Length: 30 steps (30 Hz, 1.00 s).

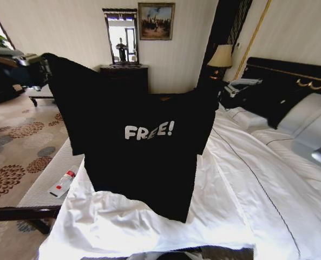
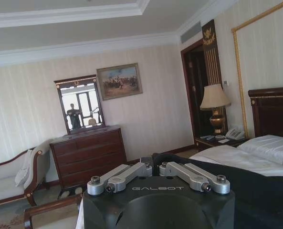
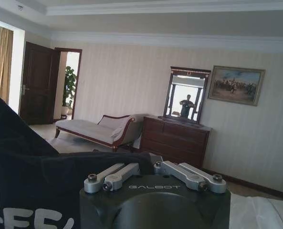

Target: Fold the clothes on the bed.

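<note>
Cloth of the limp, light shirt [image 1: 144, 146] hangs over the bed [image 1: 247, 179], pinched at its shoulders by left gripper [image 2: 155, 167] and right gripper [image 3: 152, 167], both closed.

White-sheeted bed [image 1: 247, 179]; rumpled duvet [image 1: 122, 222] and pillows [image 1: 306, 116] lie on it.

Black short-sleeved T-shirt [image 1: 138, 146]: held up in the air, spread wide, front toward the head camera, white "FREE!" lettering on chest reading upright. Left shoulder higher than right, so the top edge slants. Hem hangs down to the rumpled white bedding. Bed [image 1: 268, 184]: white sheets, pillows, dark headboard with gold trim.
</note>
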Available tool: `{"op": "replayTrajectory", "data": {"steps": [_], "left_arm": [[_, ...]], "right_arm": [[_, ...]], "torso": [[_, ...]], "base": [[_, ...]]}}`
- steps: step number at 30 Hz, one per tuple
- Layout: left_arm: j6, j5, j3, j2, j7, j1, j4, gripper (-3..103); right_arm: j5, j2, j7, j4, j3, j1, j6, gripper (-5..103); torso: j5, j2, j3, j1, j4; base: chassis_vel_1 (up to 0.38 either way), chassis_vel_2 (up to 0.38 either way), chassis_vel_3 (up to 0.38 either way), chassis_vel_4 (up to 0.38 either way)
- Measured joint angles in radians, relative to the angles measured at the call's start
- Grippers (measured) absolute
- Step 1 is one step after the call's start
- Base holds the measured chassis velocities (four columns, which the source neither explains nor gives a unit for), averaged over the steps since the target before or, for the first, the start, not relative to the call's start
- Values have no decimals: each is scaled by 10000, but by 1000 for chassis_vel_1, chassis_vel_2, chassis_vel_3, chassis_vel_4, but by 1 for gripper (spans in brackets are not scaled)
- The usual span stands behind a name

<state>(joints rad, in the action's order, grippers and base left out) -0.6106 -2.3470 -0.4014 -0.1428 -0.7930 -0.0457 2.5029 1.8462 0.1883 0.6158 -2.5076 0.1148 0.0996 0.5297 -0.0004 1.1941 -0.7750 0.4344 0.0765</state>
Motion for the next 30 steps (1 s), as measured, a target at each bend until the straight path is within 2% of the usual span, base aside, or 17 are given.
{"op": "replayTrajectory", "data": {"steps": [6, 8, 11, 12, 13, 15, 16, 17, 18, 20, 23, 25, 26, 27, 30], "left_arm": [[-219, 894, -563, 970, -553, 1941, -13, 2], [-337, 1840, -630, 1900, -885, 3346, -23, 2], [-356, 2579, -298, 2529, -970, 4131, -41, 2], [-387, 3015, -174, 2854, -983, 4743, -41, 2], [-425, 4189, -43, 3335, -845, 5919, -46, 2], [-457, 5532, 157, 3726, -498, 7085, -61, 2], [-457, 5532, 157, 3726, -498, 7085, -61, 2], [-466, 6757, 605, 4131, -176, 8020, -66, 2], [-468, 7588, 1081, 4473, 78, 8533, -64, 2], [-428, 8873, 2144, 5111, 390, 8964, -136, 2], [-338, 9715, 3099, 5595, 600, 8884, -619, 2], [-102, 11009, 4367, 6364, 984, 8555, -1737, 2], [-102, 11009, 4367, 6364, 984, 8555, -1737, 2], [-42, 11350, 4646, 6619, 1142, 8501, -2206, 2], [201, 12698, 5159, 7581, 1734, 8199, -4278, 2]], "right_arm": [[-884, 777, -21, 36, -622, 591, 52, 0], [-1488, 1342, -129, 73, -784, 1116, 145, 0], [-1988, 1810, -276, 418, -942, 1657, 201, 0], [-2377, 2142, -396, 767, -1058, 2080, 206, 0], [-2770, 2583, -476, 1208, -1220, 2702, 205, 0], [-3191, 3090, -599, 1641, -1398, 3376, 180, 0], [-3191, 3090, -599, 1641, -1398, 3376, 180, 0], [-3676, 3519, -779, 2044, -1580, 3832, 112, 0], [-4110, 3897, -953, 2444, -1901, 4124, 6, 0], [-4680, 4533, -1361, 3292, -2496, 4482, -281, 0], [-4908, 5057, -1590, 4098, -2947, 4639, -541, 0], [-5633, 5859, -2054, 5495, -3556, 4744, -976, 0], [-5633, 5859, -2054, 5495, -3556, 4744, -976, 0], [-5916, 6054, -2209, 5863, -3694, 4740, -1088, 0], [-7128, 6890, -2614, 7568, -4237, 4451, -1495, 0]], "torso": [[-1, 2, 3, -3, 4], [-8, 2, 3, -3, 7], [-7, 1, 1, -1, 6], [-4, 0, 1, 0, 6], [-5, 0, 0, 1, 4], [0, 0, 0, 2, 6], [0, 0, 0, 2, 6], [2, 0, 0, 1, 7], [-5, 0, 0, 0, 5], [-6, 1, 2, -2, 1], [-3, 2, 3, -5, -1], [0, 1, 2, -4, 4], [0, 1, 2, -4, 4], [-5, 1, 2, -2, 7], [-3, 0, 0, 0, 4]], "base": [[0, 0, 0, 0], [0, 0, 0, 0], [0, 0, 0, 0], [0, 0, 0, 0], [0, 0, 0, 0], [0, 0, 0, 0], [0, 0, 0, 0], [0, 0, 0, 0], [0, 0, 0, 0], [0, 0, 0, 0], [0, 0, 0, 0], [0, 0, 0, 0], [0, 0, 0, 0], [0, 0, 0, 0], [0, 0, 0, 0]]}}
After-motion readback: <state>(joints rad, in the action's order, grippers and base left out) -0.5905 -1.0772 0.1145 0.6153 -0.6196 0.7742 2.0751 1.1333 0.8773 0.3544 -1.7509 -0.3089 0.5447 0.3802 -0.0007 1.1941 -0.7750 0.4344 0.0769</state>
